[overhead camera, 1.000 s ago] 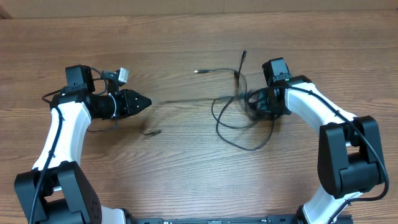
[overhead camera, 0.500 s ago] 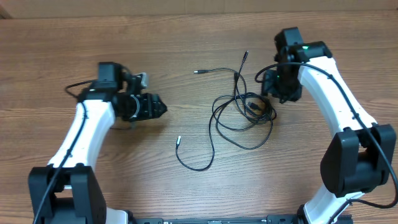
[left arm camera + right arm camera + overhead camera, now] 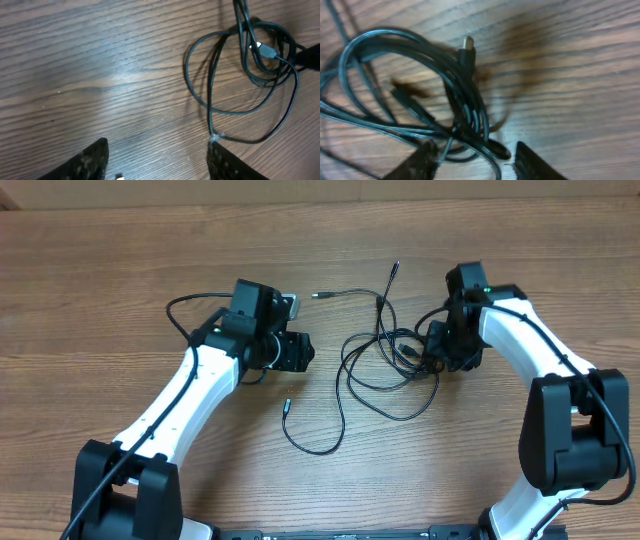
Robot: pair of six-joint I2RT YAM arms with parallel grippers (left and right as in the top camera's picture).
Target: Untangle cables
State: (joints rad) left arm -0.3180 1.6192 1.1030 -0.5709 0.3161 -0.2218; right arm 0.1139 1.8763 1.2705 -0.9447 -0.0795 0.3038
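Gaping empty, left pincer [image 3: 156, 149] faces one tangle of cables [image 3: 470, 117]; right pincer [image 3: 475, 151], also released, straddles it.

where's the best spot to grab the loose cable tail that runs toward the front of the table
Probably just behind the tail's silver-tipped plug, from straight above, with the left gripper nearest. That end lies flat on the table, apart from the tangled bundle, so nothing else gets pinched.
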